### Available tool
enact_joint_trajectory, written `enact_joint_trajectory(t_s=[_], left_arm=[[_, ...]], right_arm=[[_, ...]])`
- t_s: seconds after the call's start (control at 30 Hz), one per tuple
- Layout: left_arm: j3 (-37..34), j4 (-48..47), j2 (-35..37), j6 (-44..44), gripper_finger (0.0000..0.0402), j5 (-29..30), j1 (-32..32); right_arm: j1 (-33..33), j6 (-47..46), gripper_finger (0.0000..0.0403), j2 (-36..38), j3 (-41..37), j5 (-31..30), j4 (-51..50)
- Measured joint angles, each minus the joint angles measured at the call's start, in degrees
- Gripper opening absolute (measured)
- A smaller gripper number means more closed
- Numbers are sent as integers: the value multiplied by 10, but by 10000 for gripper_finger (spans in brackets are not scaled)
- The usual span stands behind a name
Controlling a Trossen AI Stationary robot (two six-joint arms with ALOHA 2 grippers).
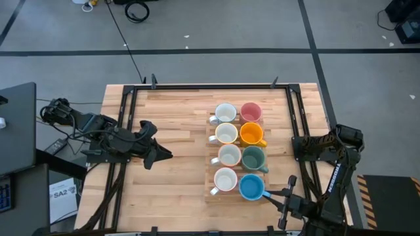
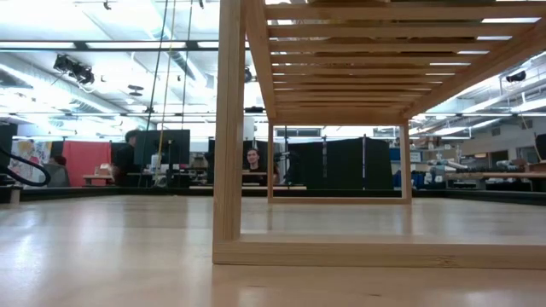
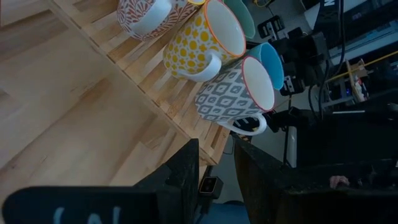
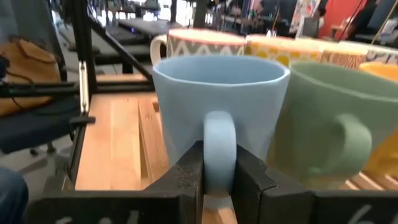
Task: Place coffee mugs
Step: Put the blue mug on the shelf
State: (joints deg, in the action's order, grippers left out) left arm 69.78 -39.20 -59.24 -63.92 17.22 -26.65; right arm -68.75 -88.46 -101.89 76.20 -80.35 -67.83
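Eight mugs stand in two columns on a wooden rack at mid-table. The left column holds the patterned, white-lined mugs. The right column runs pink, orange, green and blue. My right gripper is at the blue mug's right side, shut on its handle. My left gripper hovers over bare table left of the rack, fingers slightly apart and holding nothing; in its wrist view it faces the patterned mugs. The low view shows only the rack's frame. My right gripper has the blue mug's handle pinched between its two fingers, one on each side of the loop. The fingers come in level from the table's right side. The mug stands upright beside the green mug; its base is hidden behind the fingers.
Black metal rails run along the table's left and right sides. A dark monitor and cables sit off the left edge. Bare wood lies left of the rack. People sit at desks in the room behind.
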Motion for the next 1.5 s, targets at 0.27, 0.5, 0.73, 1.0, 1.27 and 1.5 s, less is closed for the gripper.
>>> enact_joint_trajectory(t_s=[0.27, 0.5, 0.73, 1.0, 1.27, 1.5], left_arm=[[0, 0, 0, 0, 107, 2, 0], [0, 0, 0, 0, 107, 2, 0], [0, 0, 0, 0, 107, 2, 0], [0, 0, 0, 0, 107, 2, 0], [0, 0, 0, 0, 107, 2, 0], [0, 0, 0, 0, 107, 1, 0]], right_arm=[[2, 1, 61, 0, 0, 15, 1], [29, 0, 62, 0, 0, 43, 3], [40, 15, 63, 0, 0, 64, 1], [40, 27, 64, -1, 16, 74, -3], [39, 46, 64, -1, 33, 85, -4], [40, 46, 64, -1, 34, 105, -4]])
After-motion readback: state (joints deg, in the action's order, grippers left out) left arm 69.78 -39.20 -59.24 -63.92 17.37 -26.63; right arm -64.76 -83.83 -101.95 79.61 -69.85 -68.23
